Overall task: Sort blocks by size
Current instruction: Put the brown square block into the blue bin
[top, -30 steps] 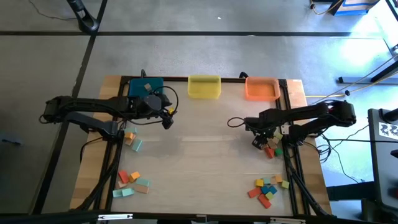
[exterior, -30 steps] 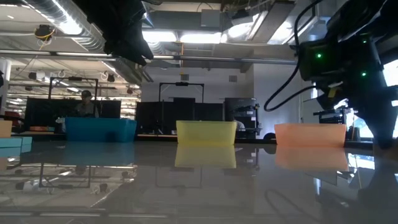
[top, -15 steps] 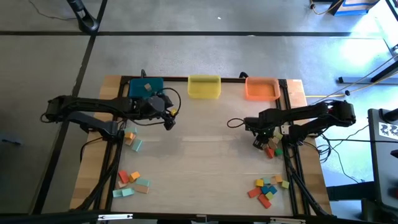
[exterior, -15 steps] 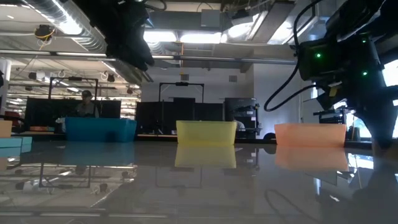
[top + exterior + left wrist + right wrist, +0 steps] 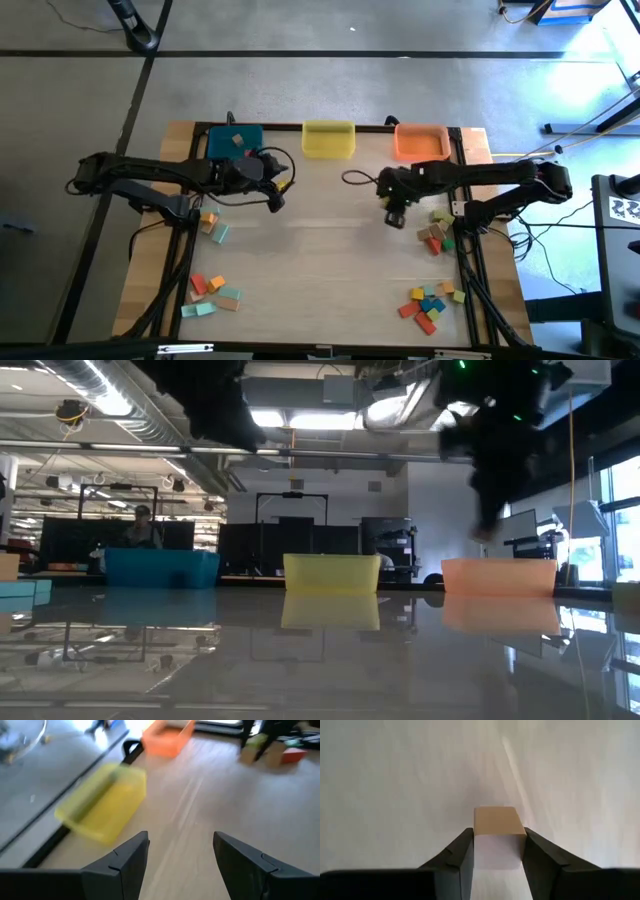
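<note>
While we carry a tan block [image 5: 495,822] pinched between the fingers of our right hand [image 5: 394,217], what matters is where the three bins lie from it: the orange bin [image 5: 420,143] sits at the far edge of the table [image 5: 320,270], just beyond and slightly to the right of that hand, the yellow bin [image 5: 328,139] beyond and to its left, and the blue bin [image 5: 234,141] farther left still. We judge the orange bin the nearest drop, though which bin suits this size we cannot tell. No long axis shows on the block; it looks roughly cubic in the right wrist view. Our left hand [image 5: 278,199] hangs with fingers spread and nothing between them, just in front of the blue bin, which already holds a couple of blocks. Loose blocks [image 5: 437,232] lie to the right of the right hand, another cluster [image 5: 428,303] near the front right corner, and more sit on the left side [image 5: 212,294]. We can read no brand, label or writing anywhere.
</note>
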